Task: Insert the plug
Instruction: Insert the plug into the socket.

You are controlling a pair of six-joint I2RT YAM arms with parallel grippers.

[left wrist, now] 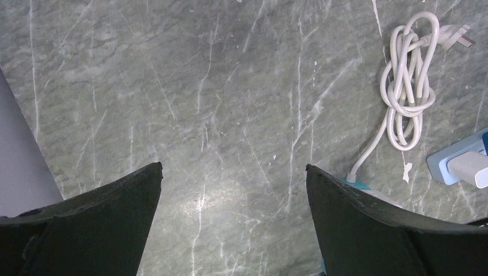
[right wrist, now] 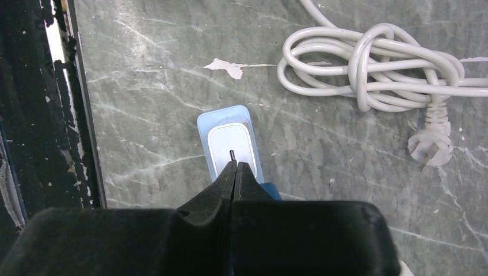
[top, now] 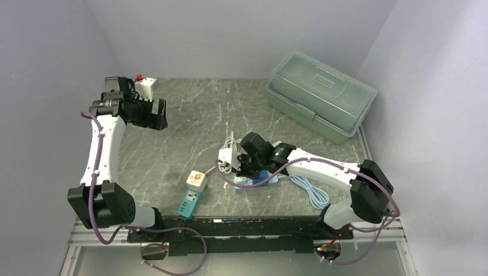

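Plug [right wrist: 230, 144], a smooth white rounded rectangle, is seen seated flat on a glossy light-blue socket strip [right wrist: 224, 115] on the grey, white-veined marble-look table [left wrist: 230, 86]. The right gripper [right wrist: 233, 168] is poised over the plug's near edge, its 2 black tapered fingers pressed together with nothing between them. Contact cannot be made out, and the strip's near end is hidden. The left gripper [left wrist: 233, 169] is spread wide above the table. A knotted white cable [right wrist: 368, 69] with a 3-pin connector [right wrist: 430, 150] is laid nearby.
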